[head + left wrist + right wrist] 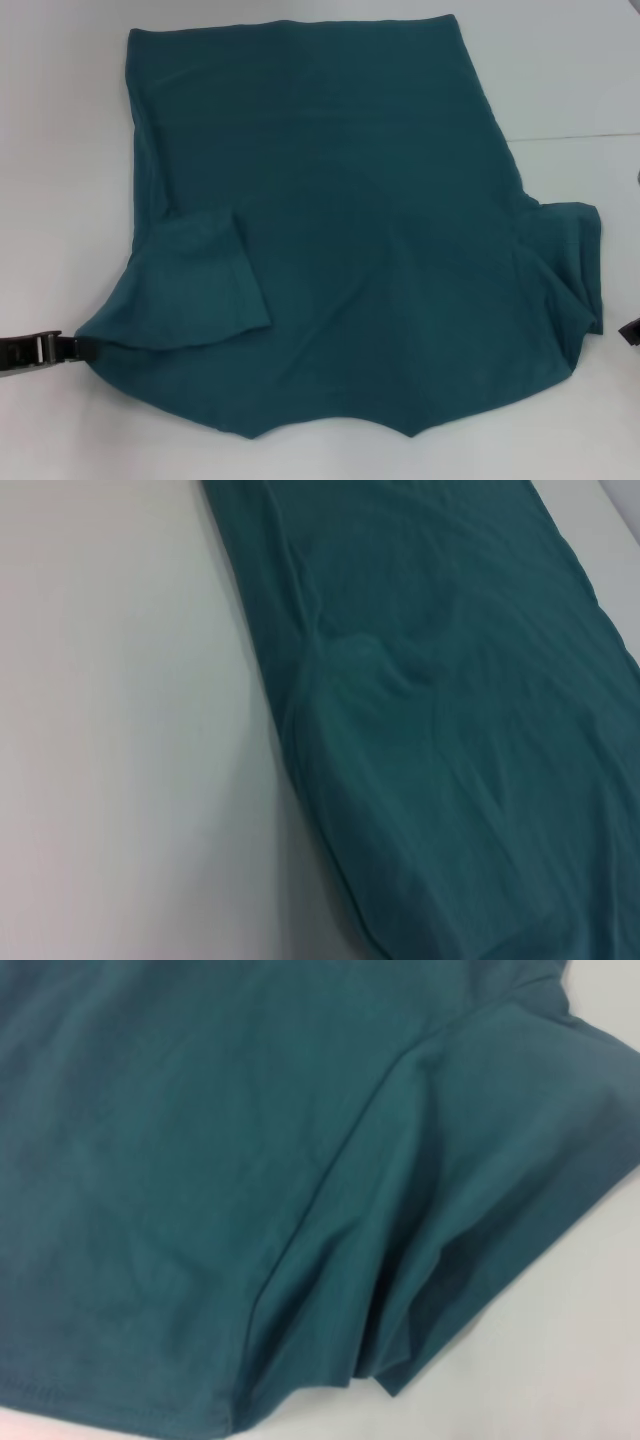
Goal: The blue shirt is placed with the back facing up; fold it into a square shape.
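Observation:
The blue shirt (340, 230) lies spread on the white table (60, 150), plain side up, with its hem at the far side and its collar edge nearest me. One sleeve (200, 285) is folded inward over the body on the left. The other sleeve (570, 270) sticks out, rumpled, on the right. My left gripper (42, 350) sits low at the left edge, its tip meeting the shirt's shoulder corner. Only a dark sliver of my right gripper (630, 332) shows at the right edge, beside the rumpled sleeve. The wrist views show the blue shirt's cloth (450, 730) (250, 1160) and no gripper.
Bare white table (120, 730) surrounds the shirt on the left, right and near side. A thin seam line (570, 137) crosses the table at the right. In the right wrist view the table (590, 1340) shows past the sleeve's hem.

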